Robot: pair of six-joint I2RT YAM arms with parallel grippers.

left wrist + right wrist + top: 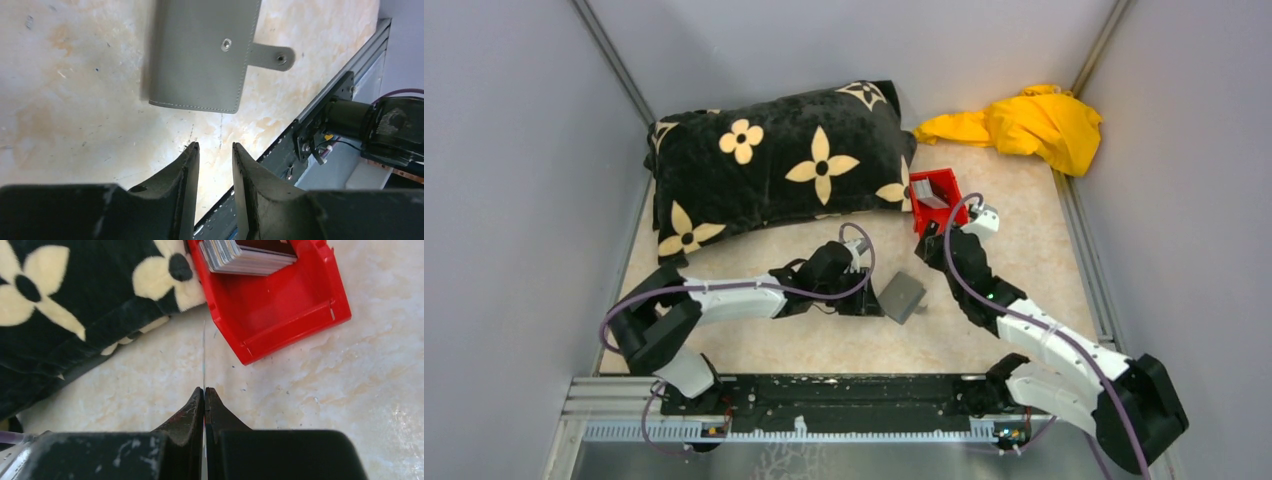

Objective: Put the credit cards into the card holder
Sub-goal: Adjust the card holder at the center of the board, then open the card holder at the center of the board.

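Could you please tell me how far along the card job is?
Nothing looks done: the card holder lies folded, no card showing in it. In hand: the right gripper pinches one credit card edge-on. Remaining: the card stack in the red bin.

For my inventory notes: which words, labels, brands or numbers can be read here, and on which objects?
None can be read.
Grey card holder: plain, only a snap.
Stacked credit cards in the red bin: print too small and blurred.
Card in the right gripper: seen edge-on.
Black pillow: flower motifs, no letters.
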